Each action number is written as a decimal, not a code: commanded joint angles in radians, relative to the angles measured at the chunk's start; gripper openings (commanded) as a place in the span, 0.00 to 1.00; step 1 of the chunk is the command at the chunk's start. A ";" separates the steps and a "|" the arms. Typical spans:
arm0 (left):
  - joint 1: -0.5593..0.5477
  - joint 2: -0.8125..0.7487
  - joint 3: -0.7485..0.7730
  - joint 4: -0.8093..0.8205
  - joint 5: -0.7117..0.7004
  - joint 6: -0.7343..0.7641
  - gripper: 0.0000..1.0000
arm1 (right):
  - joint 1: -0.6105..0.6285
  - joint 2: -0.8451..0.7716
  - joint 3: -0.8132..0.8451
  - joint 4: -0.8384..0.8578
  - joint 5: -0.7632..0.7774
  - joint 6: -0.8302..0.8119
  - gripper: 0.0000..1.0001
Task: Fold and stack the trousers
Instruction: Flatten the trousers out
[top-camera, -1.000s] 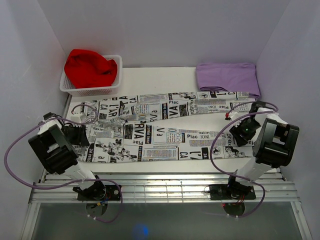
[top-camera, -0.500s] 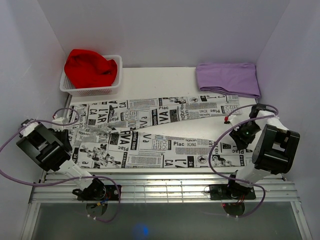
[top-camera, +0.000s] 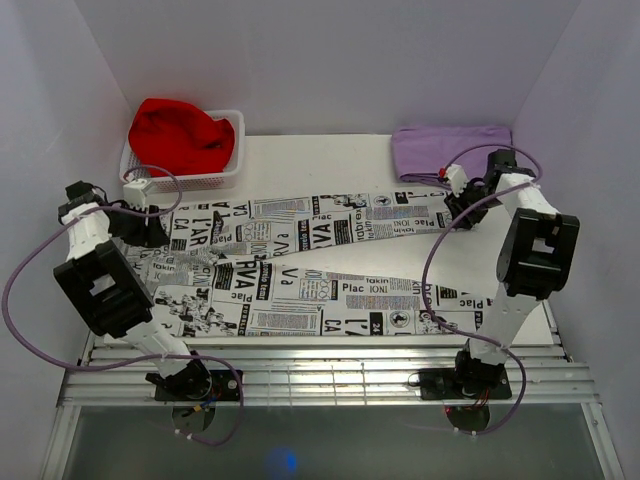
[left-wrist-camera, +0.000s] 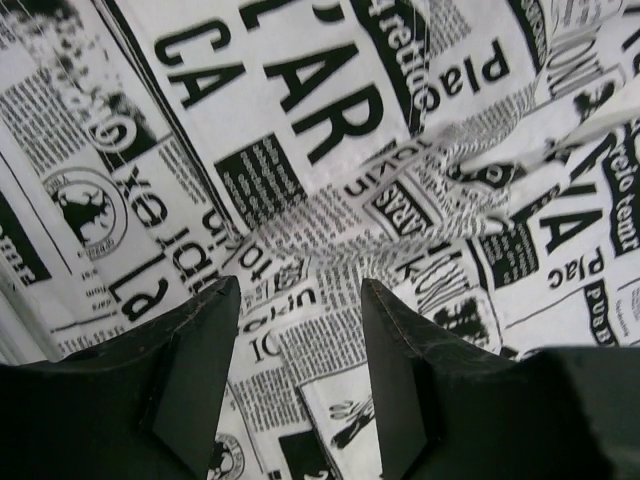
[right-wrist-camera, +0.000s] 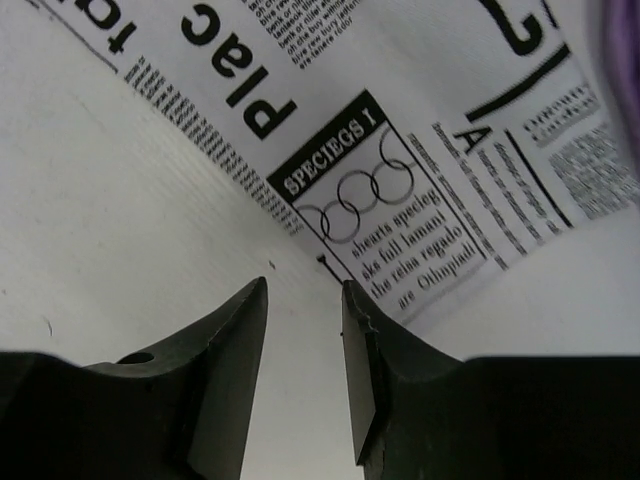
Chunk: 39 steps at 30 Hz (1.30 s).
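Note:
The trousers (top-camera: 250, 270) lie flat on the white table (top-camera: 330, 165), waist to the left and the two legs spread in a narrow V toward the right. My left gripper (top-camera: 150, 230) hovers over the far corner of the waist. In the left wrist view it (left-wrist-camera: 298, 290) stands open above rumpled printed cloth (left-wrist-camera: 330, 120), gripping nothing. My right gripper (top-camera: 458, 208) is at the end of the far leg. In the right wrist view it (right-wrist-camera: 305, 288) is open by a narrow gap over bare table (right-wrist-camera: 120, 200), just beside the leg's edge (right-wrist-camera: 400, 200).
A folded lilac cloth (top-camera: 455, 152) lies at the back right, close behind my right gripper, its edge visible (right-wrist-camera: 625, 60). A white basket (top-camera: 185, 180) with a red cloth (top-camera: 180, 135) stands at the back left. Walls close in on both sides.
The trousers slid toward the near edge and the legs spread apart. Both grippers then left the near side and moved to the far side, the right one up to the far leg's end.

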 joint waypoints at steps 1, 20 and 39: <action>-0.018 0.022 0.072 0.087 0.065 -0.180 0.62 | 0.041 0.107 0.051 0.104 0.006 0.116 0.42; -0.059 0.014 0.036 0.093 0.101 -0.119 0.63 | -0.120 -0.132 -0.226 -0.106 0.037 -0.082 0.63; -0.245 -0.092 0.015 0.096 0.083 -0.139 0.63 | -0.377 -0.061 -0.312 -0.306 0.159 -0.005 0.62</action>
